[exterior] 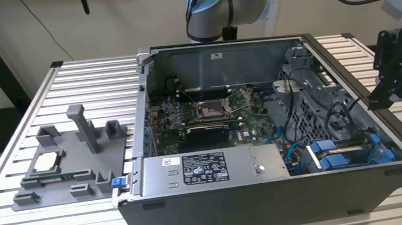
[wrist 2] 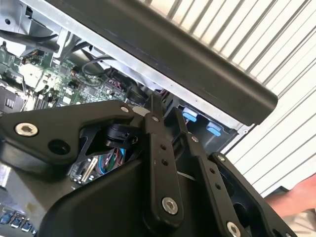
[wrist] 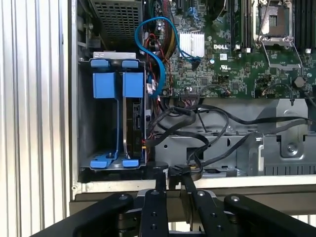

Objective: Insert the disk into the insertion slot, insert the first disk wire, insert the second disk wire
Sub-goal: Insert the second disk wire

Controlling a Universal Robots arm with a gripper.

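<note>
Exterior view, from its left to its right.

- Slatted tabletop (exterior: 71, 72) carries a grey fixture (exterior: 72, 158) with small parts set in it, just beside the open computer case (exterior: 269, 205).
- Inside the case: the labelled power supply (exterior: 214, 169) lies along the near wall. The motherboard (exterior: 209, 117) is behind it, with the square processor socket (exterior: 210, 109) in its middle.
- Further toward that view's right: the grey drive cage (exterior: 311, 107) and its blue carriers (exterior: 331, 155) in the near corner.
- My claw (exterior: 376, 101) hangs at the case's wall on that view's right, above the cage, tips pointing down and inward.

First wrist view.

- The disk (wrist: 132, 128) sits edge-on in the insertion slot (wrist: 123, 123) of the cage, between the blue carrier tabs. The bay beside it, nearer the case wall, holds a carrier with grey metal showing through.
- A blue wire (wrist: 153, 49) loops from the board down to just beside the disk's edge. I cannot tell whether it is plugged in.
- Black wires (wrist: 197, 118) run across the metal floor next to the cage, and one loop ends near my fingertips (wrist: 160, 173).

Claw state, in both wrist views: the fingers (wrist 2: 155, 113) are pressed nearly together, with a thin gap between them. I cannot tell whether anything is pinched there. The tips hover over the case's rim, near the disk end of the cage.
</note>
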